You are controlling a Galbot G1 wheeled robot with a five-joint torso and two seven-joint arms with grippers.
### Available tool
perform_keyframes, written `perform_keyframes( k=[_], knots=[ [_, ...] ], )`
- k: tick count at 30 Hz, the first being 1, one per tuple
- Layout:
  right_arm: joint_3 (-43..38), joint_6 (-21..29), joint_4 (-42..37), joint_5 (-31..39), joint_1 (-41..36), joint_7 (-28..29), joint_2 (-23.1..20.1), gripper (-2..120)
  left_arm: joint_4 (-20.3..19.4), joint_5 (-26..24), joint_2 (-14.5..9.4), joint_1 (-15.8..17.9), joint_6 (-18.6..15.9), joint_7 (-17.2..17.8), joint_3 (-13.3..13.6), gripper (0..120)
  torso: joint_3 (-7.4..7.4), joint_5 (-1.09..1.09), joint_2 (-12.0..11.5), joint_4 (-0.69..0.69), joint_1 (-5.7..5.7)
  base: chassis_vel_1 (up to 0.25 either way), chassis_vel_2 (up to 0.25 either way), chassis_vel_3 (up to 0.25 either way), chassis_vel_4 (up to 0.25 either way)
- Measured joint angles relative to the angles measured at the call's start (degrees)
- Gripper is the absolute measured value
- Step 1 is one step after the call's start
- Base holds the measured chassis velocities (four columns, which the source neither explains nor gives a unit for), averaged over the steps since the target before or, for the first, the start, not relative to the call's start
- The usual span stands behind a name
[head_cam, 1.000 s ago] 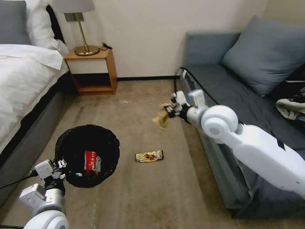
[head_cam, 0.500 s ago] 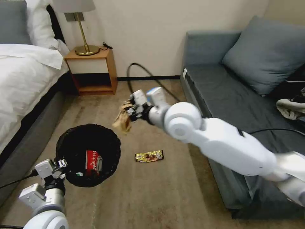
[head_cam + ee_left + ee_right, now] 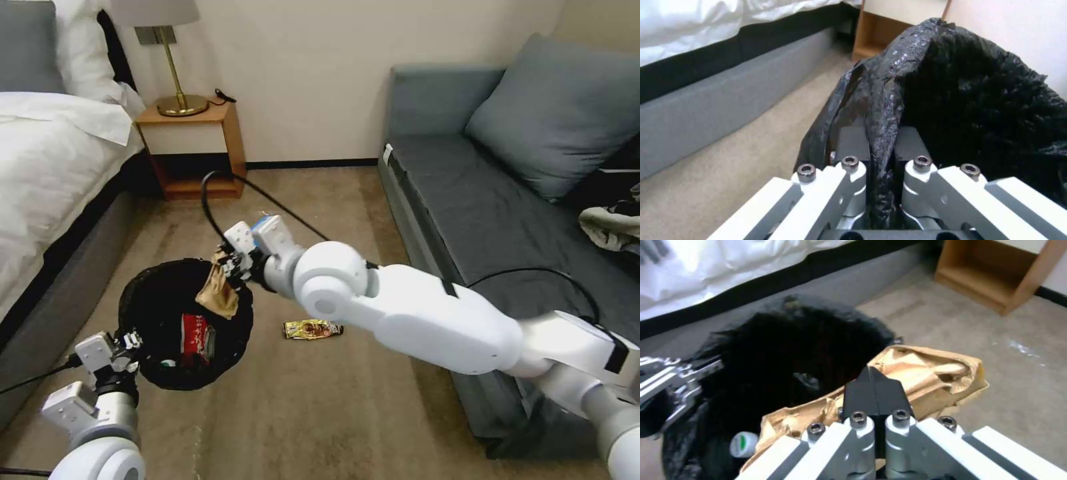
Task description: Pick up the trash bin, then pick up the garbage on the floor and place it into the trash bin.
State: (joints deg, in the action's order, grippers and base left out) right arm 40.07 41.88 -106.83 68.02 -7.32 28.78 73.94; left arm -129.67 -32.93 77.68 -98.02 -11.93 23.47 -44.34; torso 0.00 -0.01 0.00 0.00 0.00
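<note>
The trash bin (image 3: 160,293), lined with crinkled black plastic, is held at its near rim by my left gripper (image 3: 128,343), whose fingers (image 3: 852,143) are shut on the bag edge (image 3: 882,110). Inside lie a red-and-white wrapper (image 3: 195,337) and a small bottle with a green label (image 3: 743,444). My right gripper (image 3: 230,265) is shut on crumpled brown paper (image 3: 217,293) and holds it over the bin's far rim. That paper (image 3: 925,373) hangs over the black bag's opening. A shiny gold-brown snack wrapper (image 3: 312,328) lies on the carpet right of the bin.
A bed (image 3: 47,153) runs along the left, with a wooden nightstand (image 3: 193,147) and a lamp (image 3: 175,80) by the wall. A grey sofa (image 3: 507,200) with a cushion and clothes (image 3: 610,227) is on the right. Open carpet lies between.
My right arm has swung left across the carpet with the brown paper, from beside the sofa to above the bin's rim. The bin and my left gripper have stayed put.
</note>
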Motion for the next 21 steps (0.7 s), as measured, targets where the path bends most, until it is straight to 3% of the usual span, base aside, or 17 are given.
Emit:
perform_keyframes(
  k=[16, 21],
  knots=[
    [5.06, 0.00, 7.88, -4.56, -2.99, -0.27, 10.47, 0, -1.07, -0.54, 0.79, -0.05, -0.49, 0.15, 0.13, 7, 0.00, 0.00, 0.00, 0.01, 0.00, 0.000, 0.000, 0.000, 0.000],
    [5.82, -0.02, 10.12, -6.33, -4.50, -0.96, 11.91, 0, -1.57, -0.55, 0.84, -0.43, -0.49, 0.16, 0.11, 7, 0.00, 0.00, 0.00, 0.01, 0.00, 0.000, 0.000, 0.000, 0.000]
  ],
)
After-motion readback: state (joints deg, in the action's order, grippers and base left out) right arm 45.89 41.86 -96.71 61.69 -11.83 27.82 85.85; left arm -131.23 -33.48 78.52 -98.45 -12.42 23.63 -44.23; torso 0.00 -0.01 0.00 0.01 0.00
